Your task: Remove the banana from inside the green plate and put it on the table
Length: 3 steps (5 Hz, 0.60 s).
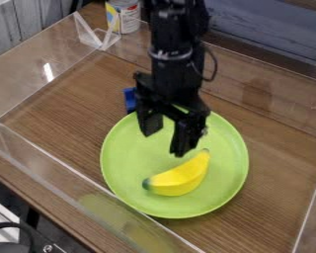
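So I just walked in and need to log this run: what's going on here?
A single robot arm is going after the banana, which lies inside the green plate on the wooden table. The gripper points down over the plate, just above the banana's upper end, with its jaws wide open and nothing held. The banana has not been lifted yet. A blue block sits behind the plate, mostly hidden by the arm.
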Tool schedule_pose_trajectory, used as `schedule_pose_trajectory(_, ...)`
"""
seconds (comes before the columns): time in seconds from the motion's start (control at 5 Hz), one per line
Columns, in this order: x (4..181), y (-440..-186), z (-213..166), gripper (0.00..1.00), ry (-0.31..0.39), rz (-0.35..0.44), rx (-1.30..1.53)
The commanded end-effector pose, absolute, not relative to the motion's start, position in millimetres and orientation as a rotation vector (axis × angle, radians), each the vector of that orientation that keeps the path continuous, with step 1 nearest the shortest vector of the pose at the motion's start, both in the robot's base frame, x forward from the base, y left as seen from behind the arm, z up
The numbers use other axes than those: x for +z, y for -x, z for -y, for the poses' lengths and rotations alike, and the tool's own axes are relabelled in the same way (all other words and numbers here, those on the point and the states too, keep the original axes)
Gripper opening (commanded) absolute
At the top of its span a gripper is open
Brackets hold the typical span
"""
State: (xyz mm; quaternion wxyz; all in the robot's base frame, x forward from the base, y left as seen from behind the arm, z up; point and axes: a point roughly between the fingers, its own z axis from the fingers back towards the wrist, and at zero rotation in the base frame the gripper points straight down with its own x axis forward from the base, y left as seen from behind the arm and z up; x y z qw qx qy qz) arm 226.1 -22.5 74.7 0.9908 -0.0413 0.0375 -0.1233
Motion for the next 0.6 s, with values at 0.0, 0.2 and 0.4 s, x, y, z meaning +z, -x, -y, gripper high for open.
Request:
schedule_pose_trajectory(0.0,69.8,-229.2,26.1,1.00,0.071,-0.019,-0.273)
schedule_pose_trajectory(0.2,54.2,-229.1,29.2,1.00,0.060,-0.021,-0.286)
schedule_pose_trajectory(0.4,38.3,-229.8,33.0,1.00,0.054,-0.024,-0.298)
